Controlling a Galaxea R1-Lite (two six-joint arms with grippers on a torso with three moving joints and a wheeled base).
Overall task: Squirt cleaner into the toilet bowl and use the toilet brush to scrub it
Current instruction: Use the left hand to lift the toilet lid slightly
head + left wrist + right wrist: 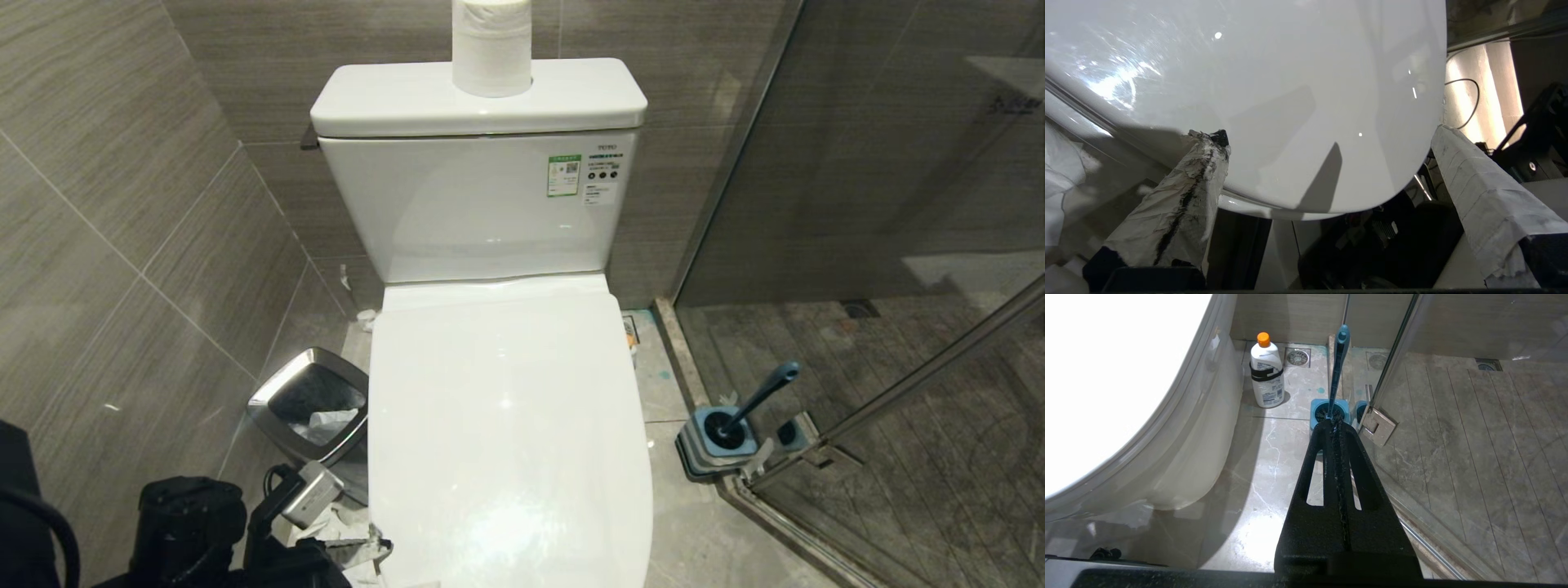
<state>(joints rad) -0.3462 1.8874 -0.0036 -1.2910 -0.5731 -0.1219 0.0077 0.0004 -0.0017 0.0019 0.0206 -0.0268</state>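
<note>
1. Two fingers (1180, 196) of the left gripper (1327, 155), both wrapped in pale tape, stand wide apart at the front edge of the closed lid (506, 425), holding nothing. One tip sits right against the lid's rim; I cannot tell whether it touches.
2. Judging by the shut lid, the step in hand is raising it, since the toilet bowl (1180, 457) beneath cannot take cleaner until it is open.
3. To do it well, the near finger should probably hook under the rim at the lid's 6 o'clock edge and lift in an arc towards the tank (478, 204); the glossy surface looks slippery, so a push from below seems safer than a pinch.
4. From the head view, the toilet brush (755, 400) leans in its holder (718, 445) at about 3 o'clock of the lid, by the glass door (898, 204), and the waste bin (314, 404) stands at 9 o'clock; a paper roll (491, 45) tops the tank.
5. Only the right wrist view shows the whole cleaner bottle (1267, 371), upright on the floor at the toilet's base and just beside the brush holder, towards the back wall.
6. That view also shows the right gripper (1336, 424) closed on nothing, parked low and pointing at the holder.
7. Only the left wrist view shows how close the fingers are to the rim.
</note>
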